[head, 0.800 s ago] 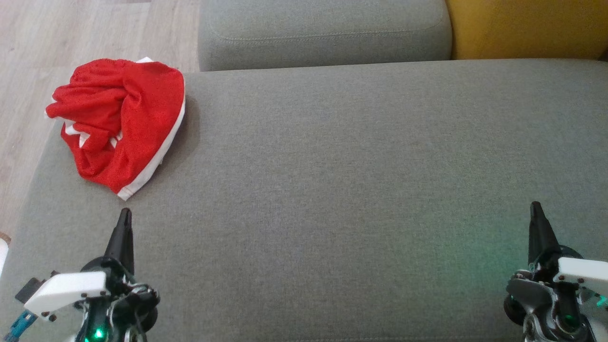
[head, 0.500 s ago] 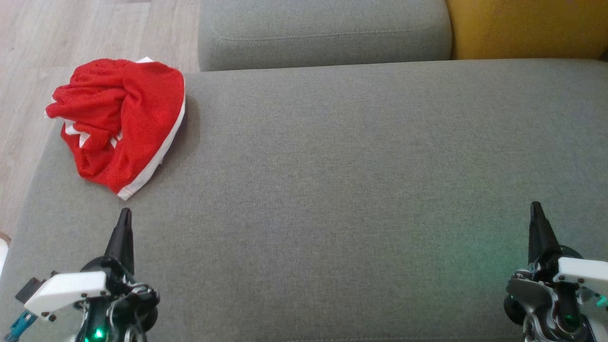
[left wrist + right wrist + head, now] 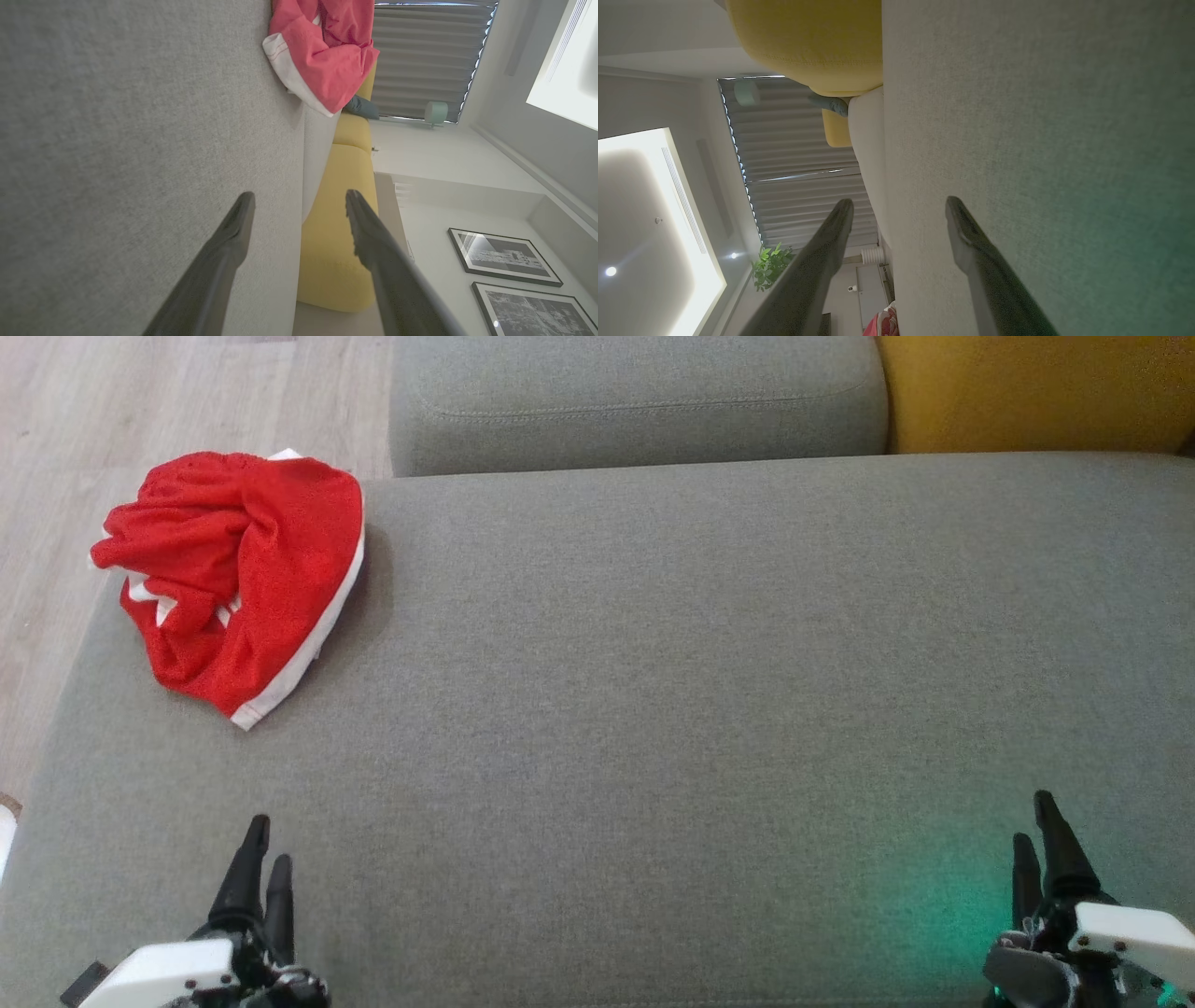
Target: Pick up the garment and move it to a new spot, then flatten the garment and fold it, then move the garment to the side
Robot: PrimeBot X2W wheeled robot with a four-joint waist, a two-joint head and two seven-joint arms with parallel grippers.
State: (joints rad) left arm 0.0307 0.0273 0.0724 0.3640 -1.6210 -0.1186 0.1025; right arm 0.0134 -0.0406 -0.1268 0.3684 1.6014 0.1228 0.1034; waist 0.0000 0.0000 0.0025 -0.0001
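Head view: you have the garment [image 3: 238, 579] crumpled in the upper left of the frame. It sits on the left end of the grey seat [image 3: 653, 663], with its left side reaching past the seat's edge over the wood floor [image 3: 56, 429]. It is red mesh with a white band along its right side. White shapes show in the folds, too crumpled to read. The grey back cushion [image 3: 635, 401] closes the top edge, and yellow upholstery [image 3: 1036, 392] fills the upper right corner. Your left gripper [image 3: 271, 840] is at the lower left and your right gripper [image 3: 1032, 817] at the lower right. Both hang low over the near part of the seat, well apart from the garment. A wide stretch of bare seat lies between them, with a green glow on it by the right one.

Left wrist view: the picture is turned sideways, with the seat down the left half. The left gripper [image 3: 299, 195] has its fingers spread, with nothing between them. The garment [image 3: 327, 60] is at the top centre, and its white band carries thin red stripes. Window blinds [image 3: 420, 60] are at the upper right. Two framed prints [image 3: 504, 256] hang at the lower right, and you cannot make out any lettering on them.

Right wrist view: the seat runs down the right half. The right gripper [image 3: 899, 201] is spread and holds nothing. A scrap of the garment [image 3: 881, 323] shows at the bottom edge, and a plant [image 3: 770, 268] stands at the lower left.
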